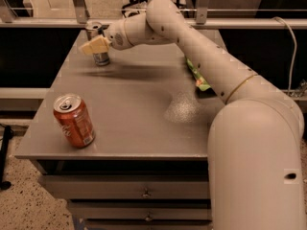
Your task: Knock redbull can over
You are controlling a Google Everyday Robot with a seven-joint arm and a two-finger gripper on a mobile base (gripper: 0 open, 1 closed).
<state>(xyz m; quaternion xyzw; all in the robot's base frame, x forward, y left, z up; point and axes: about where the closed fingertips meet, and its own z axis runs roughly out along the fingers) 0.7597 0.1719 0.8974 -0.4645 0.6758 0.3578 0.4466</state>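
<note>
The redbull can (pixel 99 57) stands upright at the far left of the grey table (pixel 139 109), slim with a silver top. My gripper (pixel 94 46) reaches across from the right and sits in front of the can's upper half, hiding part of it; its pale fingertips overlap the can. I cannot tell whether it touches the can.
A wider orange-red soda can (pixel 74 121) stands near the table's front left corner. A green snack bag (pixel 199 78) lies at the right, partly behind my arm (pixel 206 56). Drawers sit below the table's front edge. A railing runs behind the table.
</note>
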